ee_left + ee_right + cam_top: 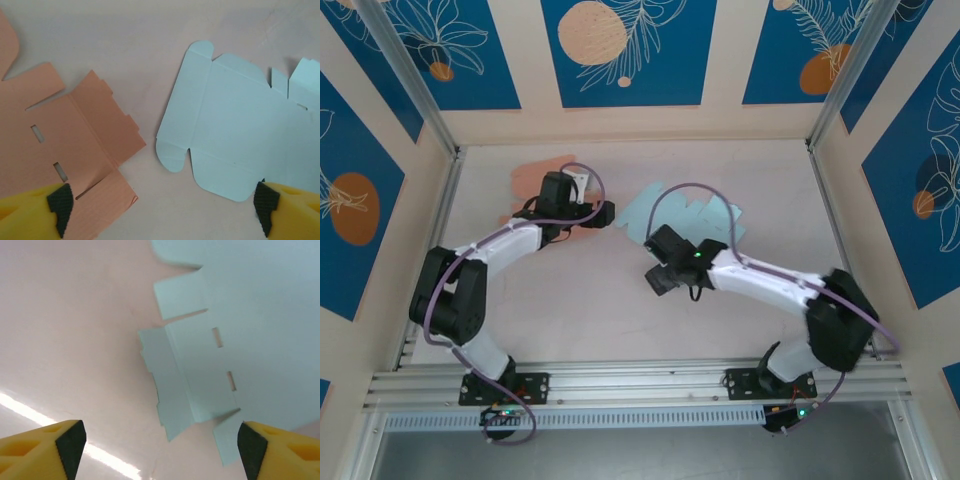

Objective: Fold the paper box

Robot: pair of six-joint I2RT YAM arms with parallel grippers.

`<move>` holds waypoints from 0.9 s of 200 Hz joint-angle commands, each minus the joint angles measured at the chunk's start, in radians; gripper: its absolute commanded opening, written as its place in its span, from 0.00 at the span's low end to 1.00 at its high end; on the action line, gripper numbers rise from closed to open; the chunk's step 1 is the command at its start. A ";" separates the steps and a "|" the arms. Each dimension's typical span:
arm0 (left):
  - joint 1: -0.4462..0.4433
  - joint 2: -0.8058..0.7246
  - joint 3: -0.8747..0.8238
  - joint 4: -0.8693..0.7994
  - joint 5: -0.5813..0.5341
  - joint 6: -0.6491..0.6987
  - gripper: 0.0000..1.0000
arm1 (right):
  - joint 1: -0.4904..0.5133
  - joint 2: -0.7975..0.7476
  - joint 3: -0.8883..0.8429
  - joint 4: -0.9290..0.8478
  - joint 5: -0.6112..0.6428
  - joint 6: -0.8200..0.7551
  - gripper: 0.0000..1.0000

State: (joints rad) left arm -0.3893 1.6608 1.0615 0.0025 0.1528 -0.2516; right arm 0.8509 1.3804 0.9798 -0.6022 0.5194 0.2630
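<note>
Top external: two flat blanks on the table [620, 320], orange blank [535, 175] back-left, blue blank [638, 212] centre-back. They lie apart and neither is folded up yet. Over the gap between them hovers the left gripper [162, 212], fingers wide apart, holding nothing. Over blue's slotted edge hangs the right gripper [160, 450], fingers spread too, empty. The stepped flap [165, 385] there looks slightly lifted along its crease, hard to be sure.

Likely step: first fold on blue. I'd pin the main panel with left, catch the flap near the score line with right, and rotate about the crease, no dragging.

Count: two blanks, two slots visible per blank, two grippers.
</note>
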 commanded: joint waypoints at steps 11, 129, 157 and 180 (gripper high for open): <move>-0.025 0.063 0.060 -0.010 0.024 0.047 0.90 | -0.032 -0.283 -0.049 -0.144 0.011 0.449 0.89; -0.088 0.289 0.286 -0.159 0.006 0.144 0.89 | -0.261 -0.651 -0.502 -0.042 -0.299 0.917 1.00; -0.095 0.313 0.284 -0.165 0.007 0.148 0.88 | -0.303 -0.551 -0.515 0.013 -0.329 0.909 1.00; -0.097 0.320 0.272 -0.165 0.022 0.144 0.87 | -0.329 -0.484 -0.538 0.071 -0.357 0.915 1.00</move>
State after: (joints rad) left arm -0.4732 1.9575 1.3235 -0.1326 0.1539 -0.1207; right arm 0.5446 0.8486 0.4728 -0.6147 0.2272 1.1526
